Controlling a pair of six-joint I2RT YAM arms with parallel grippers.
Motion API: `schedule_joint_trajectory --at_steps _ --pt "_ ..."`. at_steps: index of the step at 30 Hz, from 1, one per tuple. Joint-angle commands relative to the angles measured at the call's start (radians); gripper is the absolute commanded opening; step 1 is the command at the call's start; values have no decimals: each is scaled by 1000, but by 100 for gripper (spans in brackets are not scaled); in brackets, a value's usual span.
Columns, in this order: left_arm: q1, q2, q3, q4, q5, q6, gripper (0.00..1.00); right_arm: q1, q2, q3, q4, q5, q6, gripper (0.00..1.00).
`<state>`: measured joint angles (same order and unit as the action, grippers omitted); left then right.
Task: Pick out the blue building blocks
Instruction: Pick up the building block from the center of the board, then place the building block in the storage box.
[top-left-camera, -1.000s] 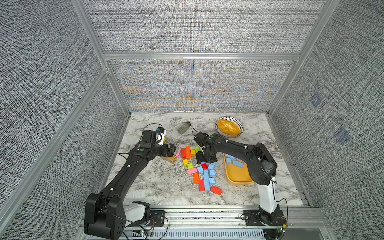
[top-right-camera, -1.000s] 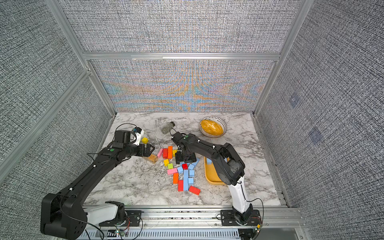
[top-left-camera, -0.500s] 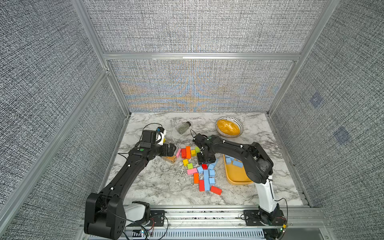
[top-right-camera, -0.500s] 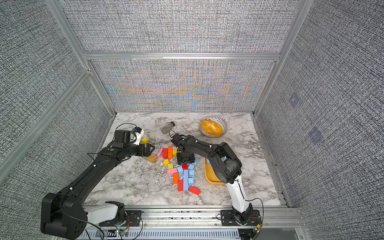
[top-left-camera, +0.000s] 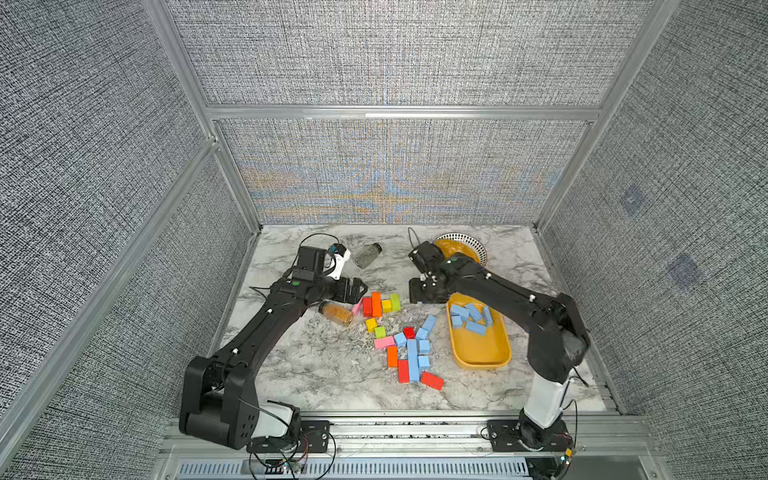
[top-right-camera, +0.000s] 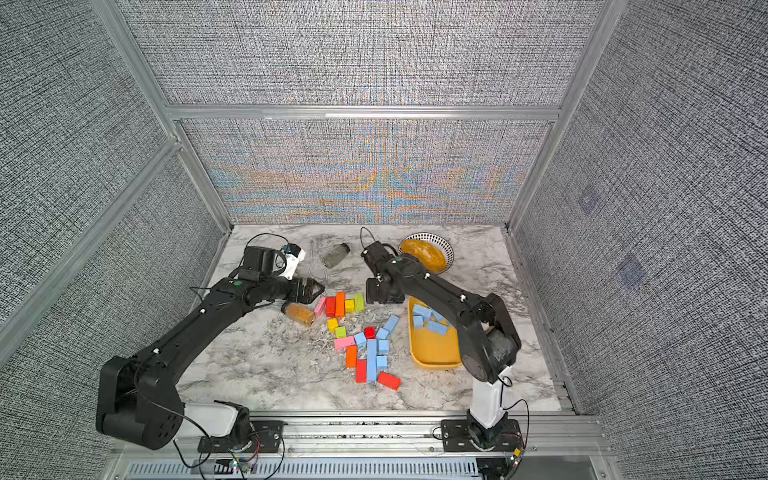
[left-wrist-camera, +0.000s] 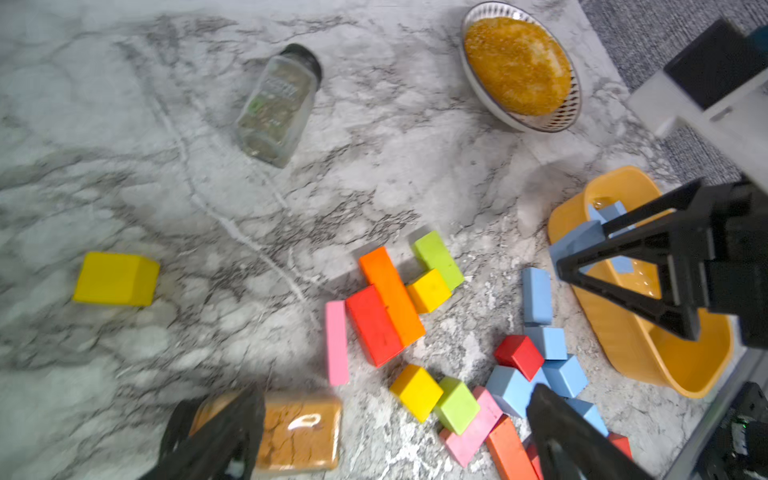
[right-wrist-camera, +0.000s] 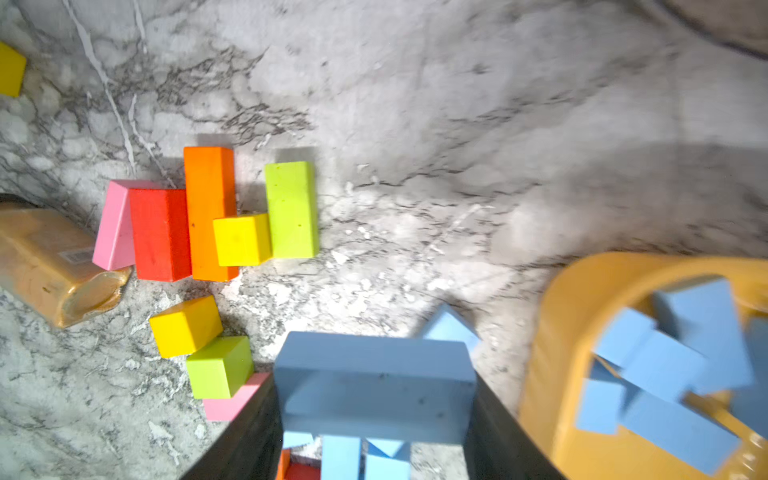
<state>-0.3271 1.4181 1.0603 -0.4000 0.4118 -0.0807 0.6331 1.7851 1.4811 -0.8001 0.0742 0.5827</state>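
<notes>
My right gripper (right-wrist-camera: 374, 409) is shut on a light blue building block (right-wrist-camera: 374, 382), a bar held across its jaws above the marble. In both top views this gripper (top-left-camera: 422, 291) hangs just left of the far end of the yellow tray (top-left-camera: 478, 363), and the held block is hidden under it. Several blue blocks (top-left-camera: 468, 319) lie in the tray. More blue blocks (top-left-camera: 412, 351) lie mixed with other colours on the table. My left gripper (left-wrist-camera: 395, 440) is open, empty, and high over the left part of the pile (top-right-camera: 309, 289).
Red, orange, yellow, green and pink blocks (top-left-camera: 376, 303) lie among the blue ones. An orange-filled jar (top-left-camera: 336, 313) lies next to the left gripper. A clear jar (top-left-camera: 368, 255) and a striped bowl (top-left-camera: 473, 243) sit further back. A lone yellow block (left-wrist-camera: 116, 278) lies apart.
My right gripper has closed on a blue block in the pile, then lifted and moved back and right toward the tray's far end. The left arm has moved a little to the right and up.
</notes>
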Motion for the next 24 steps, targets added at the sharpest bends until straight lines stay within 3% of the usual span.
schedule_joint_trajectory --at_steps 1,6,12,24 --pt "-65 60 66 -35 13 44 99 -56 -115 -115 -37 25 28 38" --pt "-165 170 158 -51 23 38 99 -176 -334 -389 -35 -8 84 37" --pt "-230 240 214 -73 24 33 100 -262 -480 -605 28 -90 145 37" --pt "-254 256 236 -93 5 46 100 -302 -346 -616 145 -125 122 42"
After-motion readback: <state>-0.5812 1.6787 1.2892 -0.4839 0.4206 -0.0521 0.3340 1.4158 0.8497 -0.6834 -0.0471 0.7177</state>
